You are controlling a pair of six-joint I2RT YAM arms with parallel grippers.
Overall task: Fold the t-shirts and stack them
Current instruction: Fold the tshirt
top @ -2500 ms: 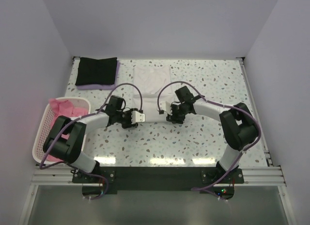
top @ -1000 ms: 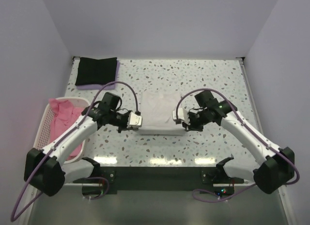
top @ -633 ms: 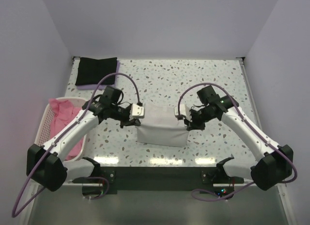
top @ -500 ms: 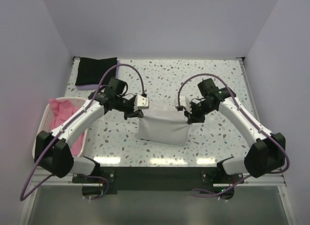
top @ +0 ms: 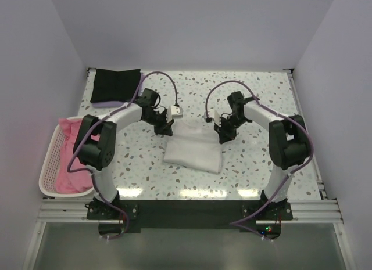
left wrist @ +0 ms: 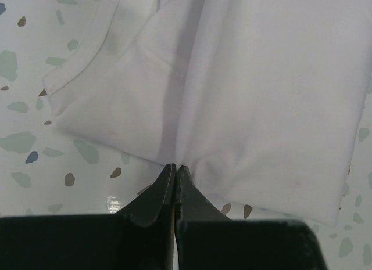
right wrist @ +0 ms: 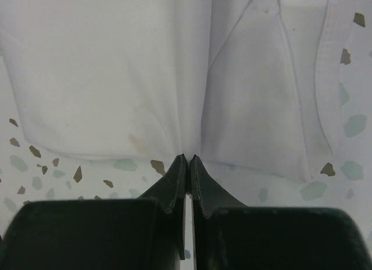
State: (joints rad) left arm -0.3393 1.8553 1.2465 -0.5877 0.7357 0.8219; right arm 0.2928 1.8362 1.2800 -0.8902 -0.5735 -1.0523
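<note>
White t-shirt [top: 195, 148] lies crosswise between our grippers.
Both the left gripper [left wrist: 175, 168] and right gripper [right wrist: 187, 159] clamp its side edges (one apiece).

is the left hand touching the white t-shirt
Touching. In the left wrist view the left hand is shut on the edge of the white t-shirt, and the fabric puckers at its tips.
</note>
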